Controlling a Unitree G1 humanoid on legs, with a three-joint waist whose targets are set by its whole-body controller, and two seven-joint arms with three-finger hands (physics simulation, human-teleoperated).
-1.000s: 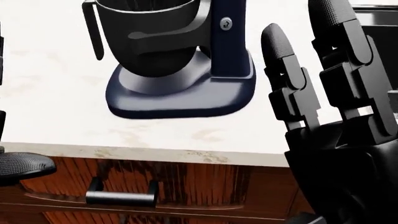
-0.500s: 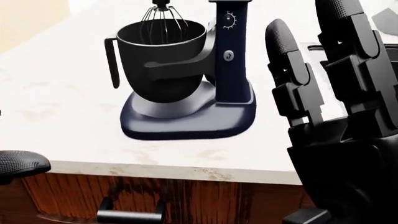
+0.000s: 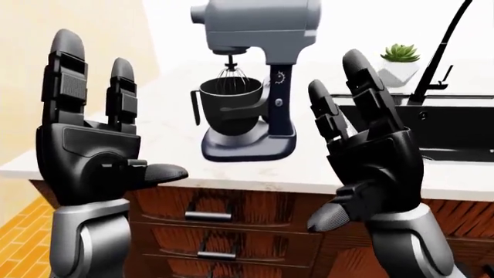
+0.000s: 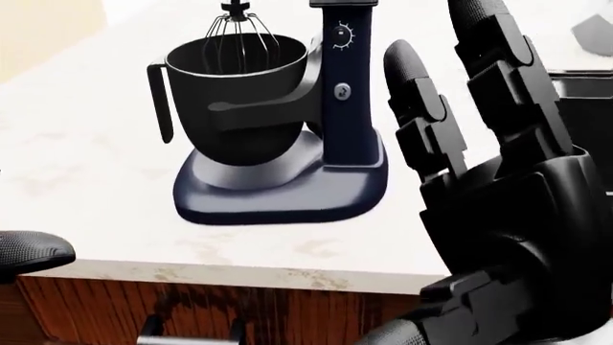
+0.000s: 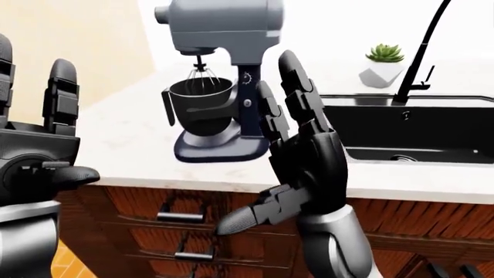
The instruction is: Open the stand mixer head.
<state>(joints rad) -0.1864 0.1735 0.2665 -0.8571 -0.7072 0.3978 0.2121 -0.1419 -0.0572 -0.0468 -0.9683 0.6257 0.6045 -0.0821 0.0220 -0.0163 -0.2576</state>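
Flanking stand mixer (image 3: 251, 87), both hands' fingers (image 3: 123, 92) spread, sink (image 3: 456, 130) and succulent (image 3: 400, 61) right

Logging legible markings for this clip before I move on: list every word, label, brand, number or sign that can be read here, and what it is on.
No readable words, brands or numbers in any view.
Stand mixer column: a speed dial ringed by small tick marks, no legible figures.
Mixer head, bowl, sink and plant pot: plain, no markings.
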